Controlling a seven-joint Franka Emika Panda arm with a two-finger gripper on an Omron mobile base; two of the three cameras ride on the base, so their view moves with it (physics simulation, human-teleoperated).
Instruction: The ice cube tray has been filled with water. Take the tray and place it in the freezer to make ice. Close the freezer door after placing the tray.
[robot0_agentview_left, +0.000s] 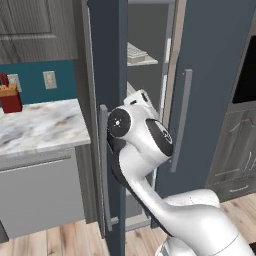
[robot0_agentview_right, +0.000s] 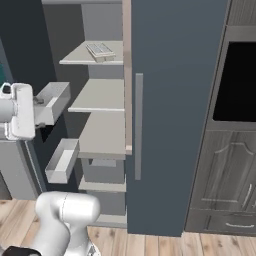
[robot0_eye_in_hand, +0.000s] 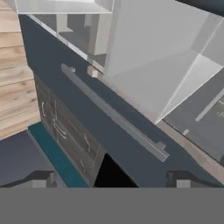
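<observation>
Ice cube tray (robot0_agentview_right: 100, 50) lies flat on the top white shelf inside the freezer (robot0_agentview_right: 100, 135), at 12 o'clock in the right base view. Freezer door (robot0_agentview_left: 107, 125) stands open, edge-on. Gripper (robot0_eye_in_hand: 113, 178) fingers spread wide, grasping nothing, facing a door's silver handle (robot0_eye_in_hand: 114, 114).

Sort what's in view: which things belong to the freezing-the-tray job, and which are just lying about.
Job:
- ice cube tray, on the top shelf
- freezer, open
- freezer door, swung open
- tool, open, holding nothing

Lying about:
- plain fridge door, shut
- red holder on the marble counter
- wall outlet
</observation>
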